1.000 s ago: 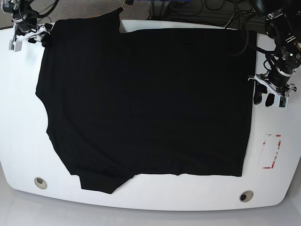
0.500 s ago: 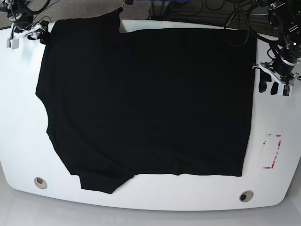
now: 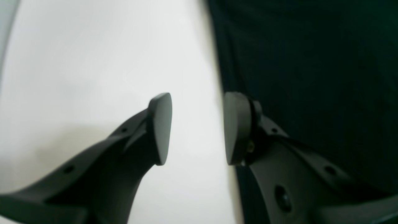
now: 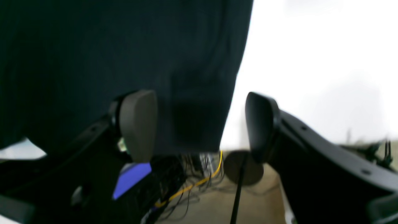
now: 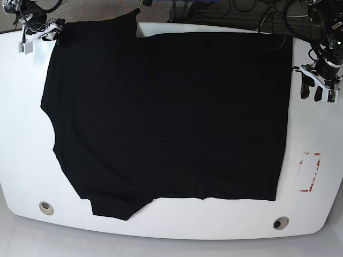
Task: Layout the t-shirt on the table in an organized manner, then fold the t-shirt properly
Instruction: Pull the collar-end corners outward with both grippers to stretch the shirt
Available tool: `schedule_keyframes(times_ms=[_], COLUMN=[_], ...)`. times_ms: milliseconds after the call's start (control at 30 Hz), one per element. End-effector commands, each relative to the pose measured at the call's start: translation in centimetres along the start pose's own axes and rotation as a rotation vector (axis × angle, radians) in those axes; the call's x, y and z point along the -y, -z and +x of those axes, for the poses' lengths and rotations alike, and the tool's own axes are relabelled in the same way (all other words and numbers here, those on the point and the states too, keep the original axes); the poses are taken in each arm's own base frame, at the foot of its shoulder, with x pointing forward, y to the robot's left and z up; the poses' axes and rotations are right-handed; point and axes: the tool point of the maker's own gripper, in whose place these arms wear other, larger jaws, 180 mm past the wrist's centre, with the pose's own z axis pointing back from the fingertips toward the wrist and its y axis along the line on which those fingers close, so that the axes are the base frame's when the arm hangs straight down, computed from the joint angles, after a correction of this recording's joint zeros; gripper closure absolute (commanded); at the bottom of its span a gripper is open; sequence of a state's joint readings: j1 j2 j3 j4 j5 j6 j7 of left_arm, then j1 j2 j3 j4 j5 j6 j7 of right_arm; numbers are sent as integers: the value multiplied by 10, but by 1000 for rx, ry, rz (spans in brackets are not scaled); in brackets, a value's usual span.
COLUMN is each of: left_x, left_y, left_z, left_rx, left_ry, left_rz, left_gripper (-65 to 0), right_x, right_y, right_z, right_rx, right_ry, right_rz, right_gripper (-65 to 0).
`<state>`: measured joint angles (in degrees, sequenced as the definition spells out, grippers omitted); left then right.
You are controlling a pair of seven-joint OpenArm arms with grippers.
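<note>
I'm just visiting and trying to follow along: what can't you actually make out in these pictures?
- Base view: the t-shirt runs past the table's far edge, so that flap's end is hidden.
- Base view: the right claw is too small to show whether it touches the cloth.
- Right wrist view: blurred; the clutter below the hanging cloth is unreadable.
- Left wrist view: the left claw is cut off by the bottom edge.

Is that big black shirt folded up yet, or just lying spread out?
Spread out. The t-shirt lies flat in one layer across the table, one sleeve poking out near the front edge; no fold is visible.
</note>
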<state>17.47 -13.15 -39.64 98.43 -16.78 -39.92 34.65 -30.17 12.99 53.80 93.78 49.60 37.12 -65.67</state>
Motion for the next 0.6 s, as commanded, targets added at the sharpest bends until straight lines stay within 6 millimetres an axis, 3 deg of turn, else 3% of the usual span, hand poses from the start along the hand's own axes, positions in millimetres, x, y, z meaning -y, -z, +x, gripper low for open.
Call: schedule_keyframes(times_ms=[0, 567], left_x=[-6, -11], left_y=[-4, -6], left_z=[16, 19], left_rx=[52, 49], left_ry=[19, 39], left_rz=[8, 14], left_gripper=[-256, -256], right_x=[0, 12], right_y=[-5, -6], right_z=[10, -2], right_rx=[30, -22], right_ry=[-24, -41], right_rz=[1, -57], right_gripper=[-431, -431])
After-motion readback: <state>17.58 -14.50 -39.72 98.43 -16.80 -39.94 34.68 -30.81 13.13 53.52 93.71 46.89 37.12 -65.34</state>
